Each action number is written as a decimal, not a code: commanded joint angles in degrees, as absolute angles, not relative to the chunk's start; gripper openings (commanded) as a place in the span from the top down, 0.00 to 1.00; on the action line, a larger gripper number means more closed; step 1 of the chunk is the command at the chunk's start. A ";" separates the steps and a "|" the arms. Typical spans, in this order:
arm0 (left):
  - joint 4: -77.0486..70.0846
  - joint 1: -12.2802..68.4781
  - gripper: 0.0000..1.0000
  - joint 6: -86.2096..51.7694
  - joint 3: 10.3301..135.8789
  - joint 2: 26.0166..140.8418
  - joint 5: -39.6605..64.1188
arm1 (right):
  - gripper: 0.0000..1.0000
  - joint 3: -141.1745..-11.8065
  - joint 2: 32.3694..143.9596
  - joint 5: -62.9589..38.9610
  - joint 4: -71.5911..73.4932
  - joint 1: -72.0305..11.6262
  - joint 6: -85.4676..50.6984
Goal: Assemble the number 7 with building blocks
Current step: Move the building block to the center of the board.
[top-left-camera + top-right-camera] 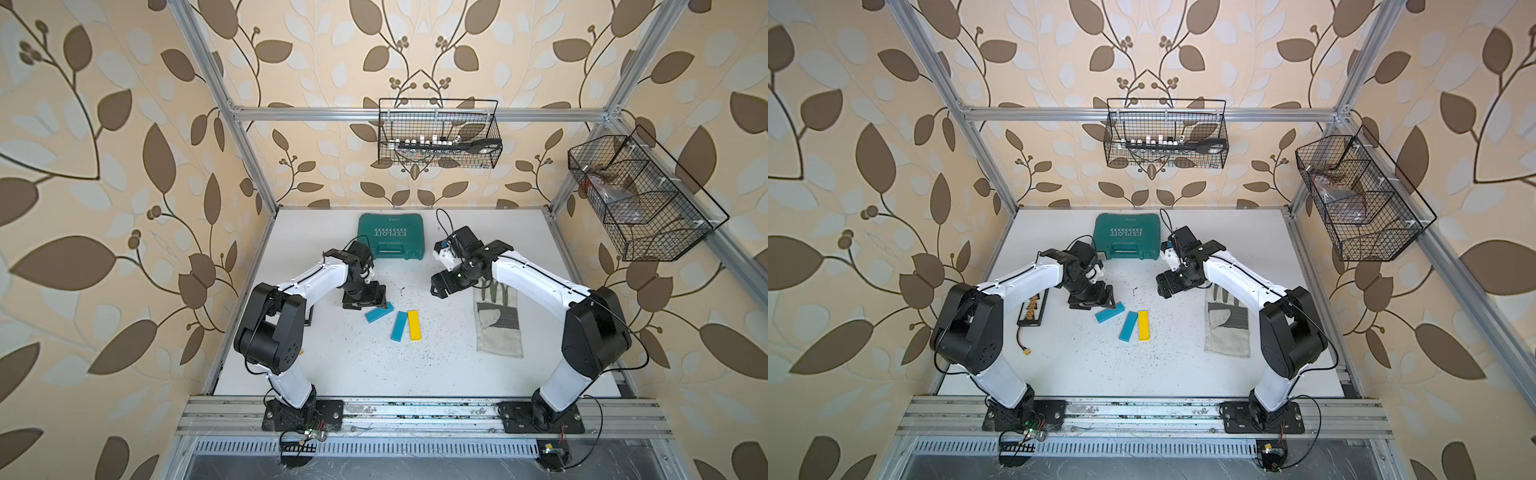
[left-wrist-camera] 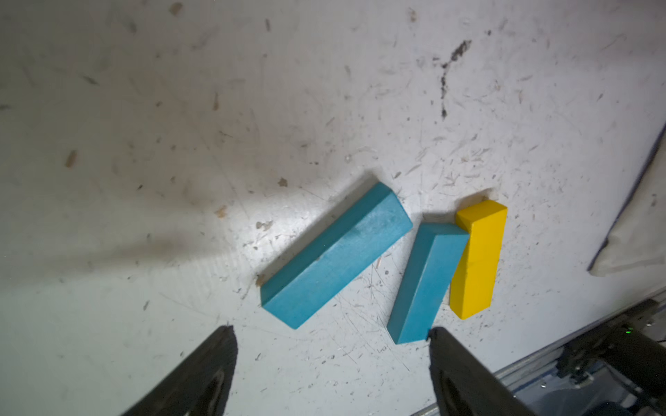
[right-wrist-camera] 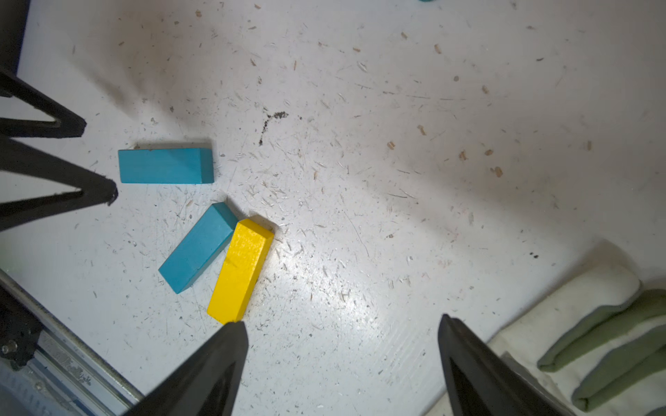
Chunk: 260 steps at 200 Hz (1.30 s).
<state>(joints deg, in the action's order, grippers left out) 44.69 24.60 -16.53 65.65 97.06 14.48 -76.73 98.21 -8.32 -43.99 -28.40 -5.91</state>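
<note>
Left fingers (image 2: 205, 371) gape empty beside the lone teal block (image 2: 335, 255).

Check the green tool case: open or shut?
Shut. The green tool case lies flat as one closed shell, logo and handle showing in both top views.

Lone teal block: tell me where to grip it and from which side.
Best grip the lone teal block at mid-length across its two long sides, coming down from above with the left gripper, which is nearest. It lies flat with both long sides free.
</note>
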 commanded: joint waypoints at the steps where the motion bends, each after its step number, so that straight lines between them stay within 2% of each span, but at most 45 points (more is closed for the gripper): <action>1: 43.53 25.20 0.17 -12.27 66.46 97.14 9.01 | 0.12 -75.17 96.66 -6.86 -45.00 -27.06 -5.35; 35: 40.83 27.26 0.25 -5.24 66.42 98.96 6.74 | 0.11 -72.24 95.22 -4.76 -43.04 -24.71 -6.71; 88: 40.19 30.48 0.32 3.33 67.20 102.05 6.81 | 0.11 -66.88 90.81 -5.24 -40.56 -20.83 -7.71; 142: 39.87 31.16 0.34 5.65 67.68 104.88 6.96 | 0.11 -63.75 88.22 -5.18 -39.68 -18.83 -8.00; 190: 38.68 31.38 0.52 7.21 68.58 107.70 6.90 | 0.11 -62.27 87.00 -4.74 -39.64 -17.48 -8.00; 209: 39.51 31.40 0.64 8.19 70.87 109.13 7.76 | 0.11 -61.81 86.64 -4.57 -39.66 -16.97 -8.00; 260: 40.43 33.54 0.68 17.46 77.37 113.26 4.03 | 0.10 -60.89 86.65 -5.34 -39.25 -16.10 -8.00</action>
<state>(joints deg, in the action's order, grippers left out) 39.68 32.01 10.70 73.60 110.50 6.17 -62.11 87.50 -5.32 -39.57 -16.43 -7.49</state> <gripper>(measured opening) 0.341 0.899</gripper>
